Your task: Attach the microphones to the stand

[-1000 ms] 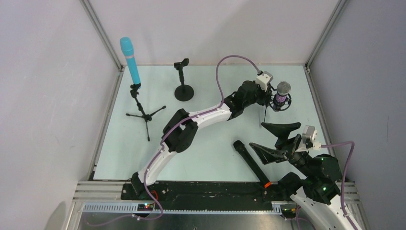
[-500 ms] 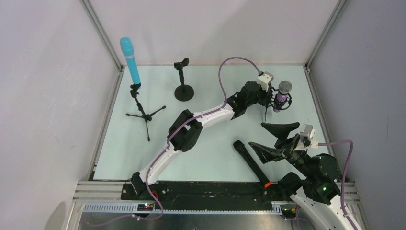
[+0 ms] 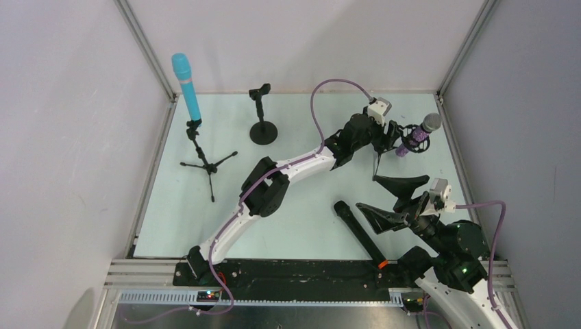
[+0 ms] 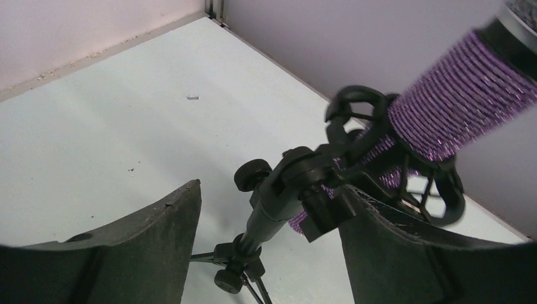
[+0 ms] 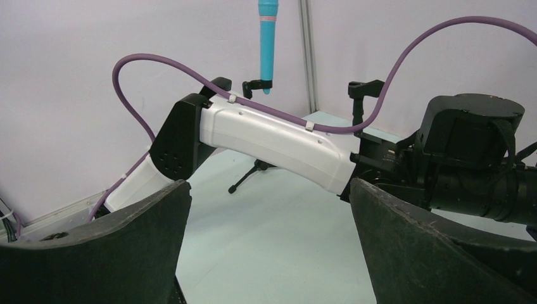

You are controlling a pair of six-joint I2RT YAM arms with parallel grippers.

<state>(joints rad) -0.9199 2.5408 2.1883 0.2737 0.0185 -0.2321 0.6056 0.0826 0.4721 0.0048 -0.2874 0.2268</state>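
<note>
While the purple microphone [image 3: 418, 137] sits in its mount [image 4: 310, 171] at far right, the left gripper [image 3: 392, 140] gapes wide beside it — the right gripper [image 3: 368, 192], also wide, hovers by the black microphone [image 3: 356, 229] lying near-right.

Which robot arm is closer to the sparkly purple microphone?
Left. The left tool is open right beside the purple microphone, at the far right. The right tool, open too, is farther back toward the robot's own side, well apart from it.
</note>
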